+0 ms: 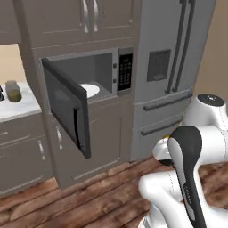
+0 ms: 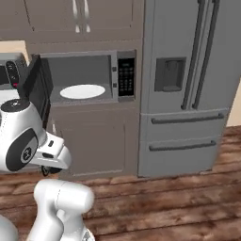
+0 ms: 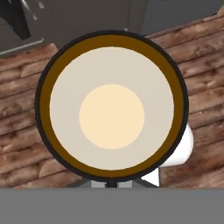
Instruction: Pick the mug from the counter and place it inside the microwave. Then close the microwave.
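Observation:
The mug (image 3: 111, 107) faces my hand camera mouth-on, with a black rim, brown inner wall and tan bottom, and it hangs over the wooden floor. My gripper (image 3: 111, 183) is shut on the mug, its fingers mostly hidden behind the rim. The microwave (image 1: 95, 67) is built into the cabinets and its black glass door (image 1: 67, 109) swings out to the left. A white turntable plate (image 1: 89, 90) lies bare inside. The same microwave (image 2: 84, 70) and plate (image 2: 82, 91) appear from the other side. The counter (image 1: 20, 107) lies to the left of the microwave.
An olive-yellow jar (image 1: 13, 91) stands on the counter. A tall grey fridge (image 1: 173, 67) (image 2: 188, 75) stands right of the microwave. The black keypad (image 2: 125, 76) sits on the microwave's right side. A silver toaster oven (image 2: 7, 70) is at the far left. Wooden floor (image 2: 164, 197) lies ahead.

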Tool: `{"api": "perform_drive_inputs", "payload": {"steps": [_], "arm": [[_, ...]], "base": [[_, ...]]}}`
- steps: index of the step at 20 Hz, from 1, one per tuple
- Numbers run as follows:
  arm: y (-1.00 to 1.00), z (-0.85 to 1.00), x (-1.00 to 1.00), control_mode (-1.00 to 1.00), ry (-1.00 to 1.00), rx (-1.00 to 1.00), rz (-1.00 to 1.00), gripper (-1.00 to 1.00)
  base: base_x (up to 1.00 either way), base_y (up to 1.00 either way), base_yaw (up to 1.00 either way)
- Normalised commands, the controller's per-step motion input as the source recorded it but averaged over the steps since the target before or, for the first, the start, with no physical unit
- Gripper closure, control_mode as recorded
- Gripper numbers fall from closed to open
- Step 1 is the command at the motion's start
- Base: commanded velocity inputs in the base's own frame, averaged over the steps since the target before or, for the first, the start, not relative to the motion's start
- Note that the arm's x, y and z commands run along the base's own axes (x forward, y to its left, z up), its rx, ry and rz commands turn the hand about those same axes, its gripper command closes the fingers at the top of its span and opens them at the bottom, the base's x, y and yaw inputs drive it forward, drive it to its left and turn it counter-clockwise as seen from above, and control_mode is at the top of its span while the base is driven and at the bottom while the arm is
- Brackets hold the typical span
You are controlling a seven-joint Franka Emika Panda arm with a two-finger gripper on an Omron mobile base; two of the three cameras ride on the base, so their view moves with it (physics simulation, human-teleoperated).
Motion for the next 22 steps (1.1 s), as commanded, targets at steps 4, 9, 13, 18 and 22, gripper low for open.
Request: {"api": "perform_drive_inputs", "payload": {"steps": [4, 9, 13, 18, 22], "arm": [[0.0, 0.0, 0.0, 1.0, 0.0, 0.0, 0.0, 1.0], [0.0, 0.0, 0.0, 1.0, 0.0, 0.0, 0.0, 1.0], [0.0, 0.0, 0.0, 1.0, 0.0, 0.0, 0.0, 1.0], [0.0, 0.0, 0.0, 1.0, 0.0, 0.0, 0.0, 1.0], [0.0, 0.0, 0.0, 1.0, 0.0, 0.0, 0.0, 1.0]], "base": [[0.72, -0.34, 0.74], [0.62, -0.69, 0.44], [0.54, -0.33, 0.2], [0.58, -0.15, 0.01], [0.69, 0.0, -0.11]]}}
